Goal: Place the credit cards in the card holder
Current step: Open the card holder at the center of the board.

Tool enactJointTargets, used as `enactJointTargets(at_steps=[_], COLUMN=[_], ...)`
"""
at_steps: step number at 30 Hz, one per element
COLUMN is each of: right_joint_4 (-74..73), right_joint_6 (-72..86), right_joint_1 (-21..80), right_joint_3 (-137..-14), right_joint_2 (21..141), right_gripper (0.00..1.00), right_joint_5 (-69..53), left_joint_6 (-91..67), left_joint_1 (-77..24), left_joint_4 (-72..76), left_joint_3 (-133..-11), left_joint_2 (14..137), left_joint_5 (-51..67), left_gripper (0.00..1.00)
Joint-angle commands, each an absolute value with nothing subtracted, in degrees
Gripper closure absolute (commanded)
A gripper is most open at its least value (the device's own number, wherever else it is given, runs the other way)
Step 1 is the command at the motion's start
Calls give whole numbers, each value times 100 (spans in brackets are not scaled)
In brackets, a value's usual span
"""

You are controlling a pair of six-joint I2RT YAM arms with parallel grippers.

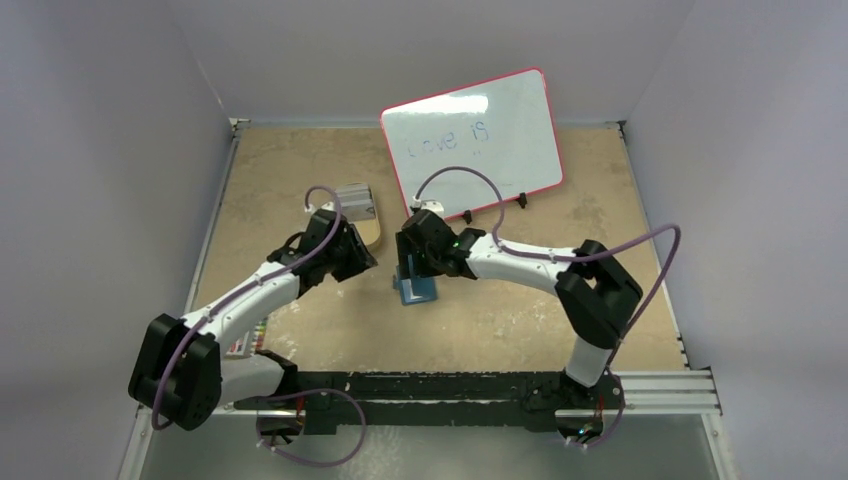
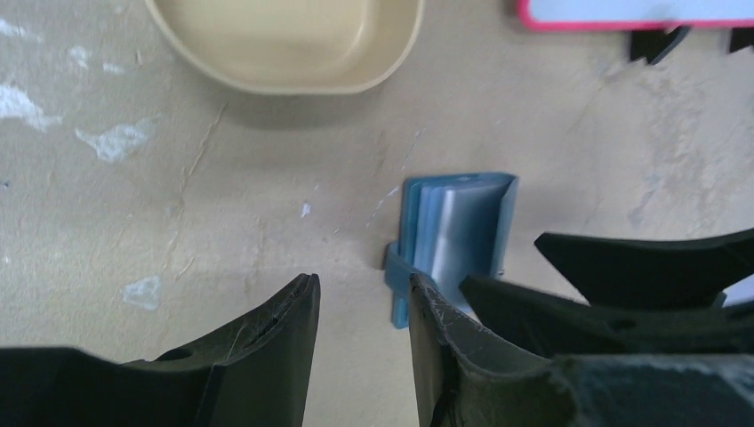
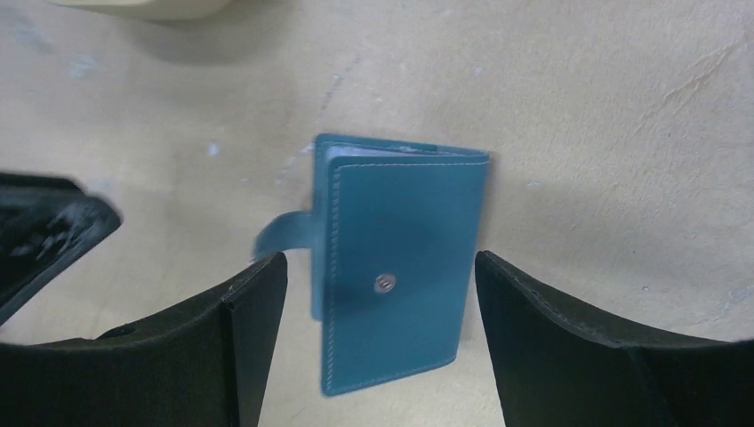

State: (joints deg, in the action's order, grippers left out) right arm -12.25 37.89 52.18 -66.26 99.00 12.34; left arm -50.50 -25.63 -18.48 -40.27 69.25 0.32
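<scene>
The teal card holder (image 1: 418, 288) lies folded on the table, snap stud up, its tab out to one side unsnapped. In the right wrist view the card holder (image 3: 400, 267) sits between the fingers of my open right gripper (image 3: 378, 267), which touch nothing. In the left wrist view the card holder (image 2: 458, 233) is seen edge-on, with a pale silvery layer between its covers. My left gripper (image 2: 360, 298) is open and empty, its right finger (image 2: 431, 320) beside the tab. A grey-silver stack (image 1: 352, 199), seemingly the credit cards, lies at the tan tray's far end.
A tan oval tray (image 1: 371, 236) sits behind the left gripper; its near part (image 2: 293, 44) holds nothing. A red-framed whiteboard (image 1: 472, 142) stands at the back. A multicoloured card (image 1: 240, 345) lies by the left arm's base. The two grippers are close together.
</scene>
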Motion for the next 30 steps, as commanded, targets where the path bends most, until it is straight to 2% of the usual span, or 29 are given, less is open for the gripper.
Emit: enactJointTargets(at_steps=[1, 5, 9, 13, 19, 23, 30], right_joint_4=[-1805, -2005, -1891, -1455, -211, 463, 1352], right_joint_6=[3771, 3699, 3779, 3841, 4039, 4105, 4341], right_joint_1=[5234, 5219, 5150, 4973, 4374, 4060, 3673], right_joint_3=[-7000, -6993, -6781, -6447, -5370, -4695, -3858], right_joint_2=[10164, 10105, 9865, 9496, 8621, 8275, 8247], right_gripper=[23, 35, 64, 82, 92, 92, 92], right_joint_5=[1712, 1783, 1758, 1304, 57, -348, -1038], left_joint_6=[-5216, -5121, -5008, -4986, -4802, -4660, -4781], left_joint_1=[-2562, -2564, -2566, -2572, -2569, -2567, -2575], left_joint_4=[-1423, -1076, -1052, -765, -790, -1027, -563], left_joint_3=[-3763, -3634, -3710, -3691, -3680, -3700, -3562], left_joint_2=[6921, 6938, 7007, 7016, 6974, 7201, 7575], left_joint_5=[315, 790, 1036, 1504, 1635, 1425, 1638], left_gripper=[59, 59, 59, 55, 45, 45, 44])
